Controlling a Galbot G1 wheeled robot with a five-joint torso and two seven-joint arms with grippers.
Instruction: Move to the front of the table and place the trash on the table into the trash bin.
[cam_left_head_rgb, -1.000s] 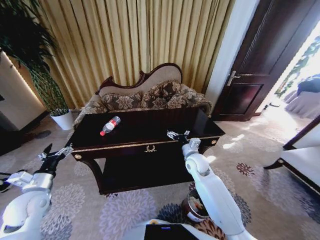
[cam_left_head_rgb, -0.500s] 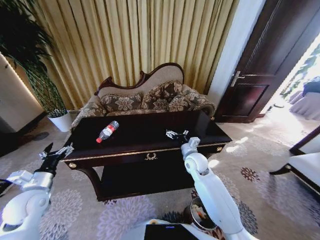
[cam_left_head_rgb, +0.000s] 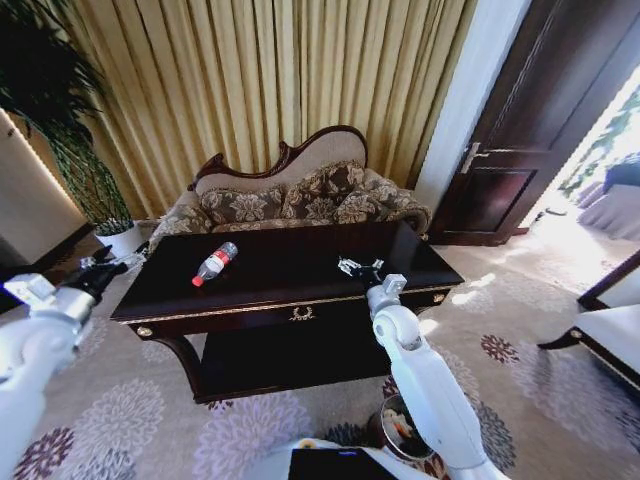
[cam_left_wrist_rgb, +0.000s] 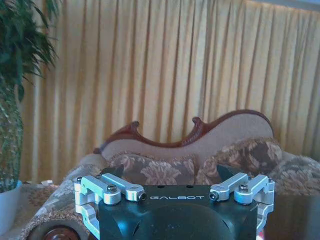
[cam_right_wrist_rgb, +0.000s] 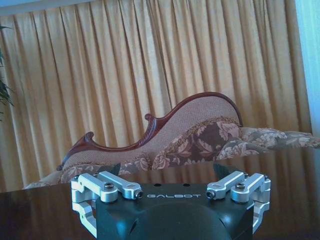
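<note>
The dark glossy table (cam_left_head_rgb: 290, 275) stands straight ahead. A clear plastic bottle (cam_left_head_rgb: 215, 262) with a red cap and label lies on its left half; it is the one piece of trash I can see there. My right gripper (cam_left_head_rgb: 358, 267) hovers open over the table's right half, and in the right wrist view (cam_right_wrist_rgb: 167, 169) nothing is between its fingers. Off the table's left end, my left gripper (cam_left_head_rgb: 105, 265) is raised well above tabletop height; in the left wrist view (cam_left_wrist_rgb: 169, 172) it is open and empty. The small round trash bin (cam_left_head_rgb: 402, 428) sits on the carpet beside my right arm, near my base.
A patterned sofa (cam_left_head_rgb: 300, 195) stands close behind the table, with gold curtains behind it. A white plant pot (cam_left_head_rgb: 125, 237) is at the far left, a dark door (cam_left_head_rgb: 520, 120) at the right, and a pale bench (cam_left_head_rgb: 610, 315) at the right edge.
My left arm has moved mostly forward, already raised above table height, to the table's left end. The right gripper stays over the table. The whole view shifted slightly a second ago.
</note>
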